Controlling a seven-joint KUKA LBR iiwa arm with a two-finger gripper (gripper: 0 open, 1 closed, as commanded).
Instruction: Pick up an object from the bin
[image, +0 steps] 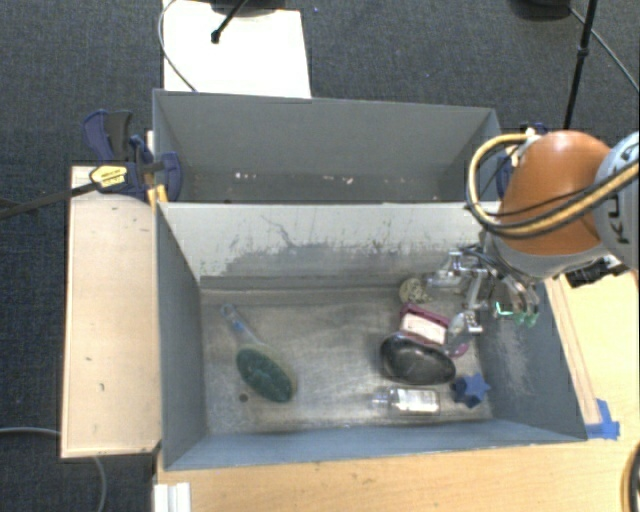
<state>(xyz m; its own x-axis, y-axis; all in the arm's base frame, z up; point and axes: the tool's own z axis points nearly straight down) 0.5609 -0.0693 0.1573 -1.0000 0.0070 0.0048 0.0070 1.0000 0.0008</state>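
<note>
My gripper hangs over the right part of the bin, open, with nothing between its fingers. Just left of and below it lies a small white and magenta box, resting against a black oval lump. A pale round thing sits near the back wall, left of the upper fingertip. A small blue piece lies below the gripper near the front right corner. A clear little bottle lies in front of the black lump.
A dark green oval brush with a clear handle lies alone in the left part of the bin. The arm with its orange cover and cables hangs over the bin's right wall.
</note>
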